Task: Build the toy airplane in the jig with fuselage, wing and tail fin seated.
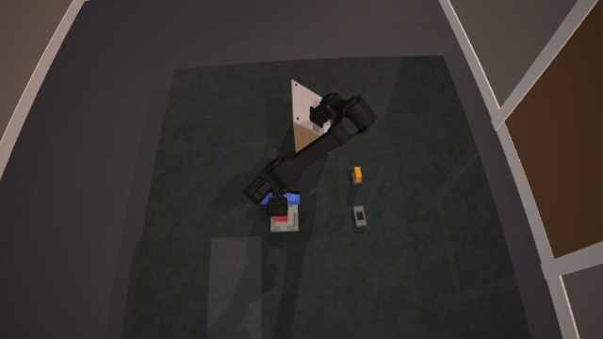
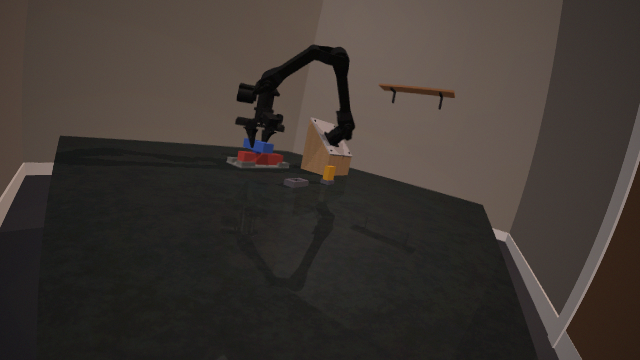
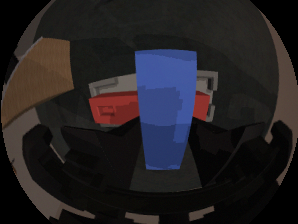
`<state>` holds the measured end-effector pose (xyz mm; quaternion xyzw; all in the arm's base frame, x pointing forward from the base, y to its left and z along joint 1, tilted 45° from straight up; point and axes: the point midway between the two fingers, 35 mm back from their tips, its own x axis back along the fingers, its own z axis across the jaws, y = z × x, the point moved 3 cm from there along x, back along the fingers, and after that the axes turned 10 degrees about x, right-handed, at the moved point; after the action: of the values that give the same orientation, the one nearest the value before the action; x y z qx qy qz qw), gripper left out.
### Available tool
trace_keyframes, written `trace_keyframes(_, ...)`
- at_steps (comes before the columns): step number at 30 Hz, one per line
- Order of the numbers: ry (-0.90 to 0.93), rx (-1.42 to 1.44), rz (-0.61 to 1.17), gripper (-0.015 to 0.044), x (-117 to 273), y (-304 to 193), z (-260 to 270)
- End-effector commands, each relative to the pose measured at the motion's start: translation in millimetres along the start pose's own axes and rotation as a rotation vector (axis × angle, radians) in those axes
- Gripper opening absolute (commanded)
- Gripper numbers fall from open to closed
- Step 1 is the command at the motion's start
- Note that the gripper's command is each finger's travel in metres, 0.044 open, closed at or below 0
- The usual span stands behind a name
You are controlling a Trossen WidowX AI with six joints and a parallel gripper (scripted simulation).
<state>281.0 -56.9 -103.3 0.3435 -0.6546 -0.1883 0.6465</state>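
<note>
tabletop (image 1: 405, 264) (image 2: 280, 250): dark, mottled
wall shelf (image 2: 417, 91): brown, bracketed
yellow piece (image 1: 357, 174) (image 2: 328, 173): upright (rather bright)
gripper (image 1: 278, 207) (image 2: 260, 142) (image 3: 164, 117): half-open, clamping the blue wing (image 1: 293, 199) (image 2: 262, 147) (image 3: 166, 105)

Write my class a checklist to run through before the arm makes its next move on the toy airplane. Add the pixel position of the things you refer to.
1. Fuselage (image 1: 281, 217) (image 2: 270, 159) (image 3: 122, 114) lying flat in the cradle (image 1: 284, 228) (image 2: 232, 160) (image 3: 129, 81): ok, as far as visible.
2. Wing (image 1: 293, 199) (image 2: 263, 147) (image 3: 166, 107) held between the fingers (image 2: 251, 137): ok.
3. Wing positioned crosswise over the fuselage: ok.
4. Wing's tab lined up with its socket: cannot tell; hidden.
5. Tail fin (image 1: 357, 174) (image 2: 329, 173) fitted: not ok; it stands away from the cradle.
</note>
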Motion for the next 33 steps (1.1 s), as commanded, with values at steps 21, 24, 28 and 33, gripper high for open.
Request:
trace_keyframes(21,-0.001,-0.004,0.001,0.044,74.7,-1.9,-0.9)
trace_keyframes(24,-0.001,-0.005,0.0,0.044,86.3,-1.0,0.3)
trace_keyframes(28,-0.001,-0.005,0.0,0.044,86.3,-4.0,-0.9)
trace_keyframes(33,-0.001,-0.337,0.0,0.044,85.8,-4.3,-1.4)
